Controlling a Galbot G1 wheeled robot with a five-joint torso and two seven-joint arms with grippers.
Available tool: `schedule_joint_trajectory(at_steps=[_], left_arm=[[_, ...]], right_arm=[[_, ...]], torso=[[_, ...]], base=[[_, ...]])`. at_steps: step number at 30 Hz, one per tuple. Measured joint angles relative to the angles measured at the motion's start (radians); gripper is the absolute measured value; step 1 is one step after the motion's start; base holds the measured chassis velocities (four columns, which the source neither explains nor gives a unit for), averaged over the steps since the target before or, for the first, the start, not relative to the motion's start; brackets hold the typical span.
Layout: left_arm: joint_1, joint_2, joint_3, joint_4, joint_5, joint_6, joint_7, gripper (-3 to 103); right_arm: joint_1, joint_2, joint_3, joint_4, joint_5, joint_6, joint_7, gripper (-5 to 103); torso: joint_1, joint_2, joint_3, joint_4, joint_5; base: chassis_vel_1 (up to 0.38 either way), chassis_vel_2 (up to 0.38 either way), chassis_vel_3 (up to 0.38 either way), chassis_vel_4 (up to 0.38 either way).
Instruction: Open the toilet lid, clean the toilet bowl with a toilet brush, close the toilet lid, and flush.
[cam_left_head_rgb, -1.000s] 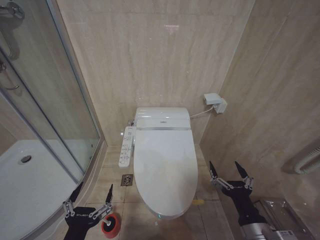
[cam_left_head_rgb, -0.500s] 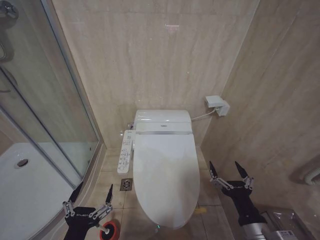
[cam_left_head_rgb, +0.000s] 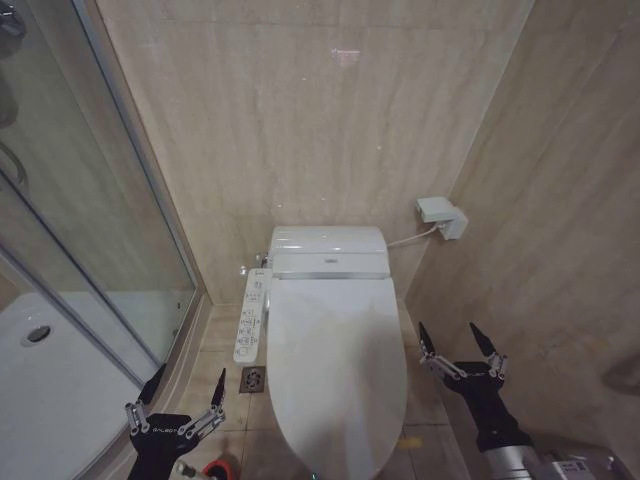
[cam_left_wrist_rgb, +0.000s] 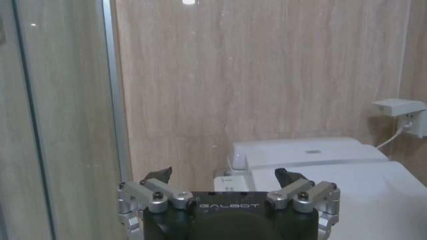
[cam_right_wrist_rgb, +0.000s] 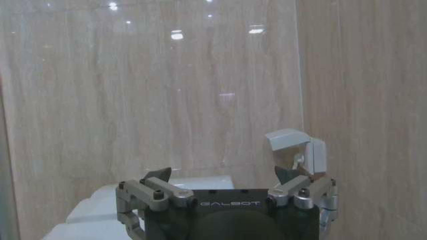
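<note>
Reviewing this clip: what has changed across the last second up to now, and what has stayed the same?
Only the camera view shifted: the toilet lid and the red holder of the toilet brush sit lower and nearer in the head view, so the robot itself has moved, not the things. Nothing was grasped or released. The left gripper and right gripper stay open and empty, and the lid remains closed.

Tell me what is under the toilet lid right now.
Unknown: the toilet lid lies shut, covering the seat and bowl. Beside it the control panel shows; both grippers, left and right, hover open.
</note>
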Motion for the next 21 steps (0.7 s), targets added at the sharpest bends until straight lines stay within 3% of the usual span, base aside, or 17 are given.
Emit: schedule_joint_trajectory(at_steps=[21], left_arm=[[0.0, 0.0, 0.0, 0.0, 0.0, 0.0, 0.0, 100]], right_arm=[[0.0, 0.0, 0.0, 0.0, 0.0, 0.0, 0.0, 100]], torso=[[0.0, 0.0, 0.0, -0.0001, 0.0]], base=[[-0.013, 0.01, 0.009, -0.012]])
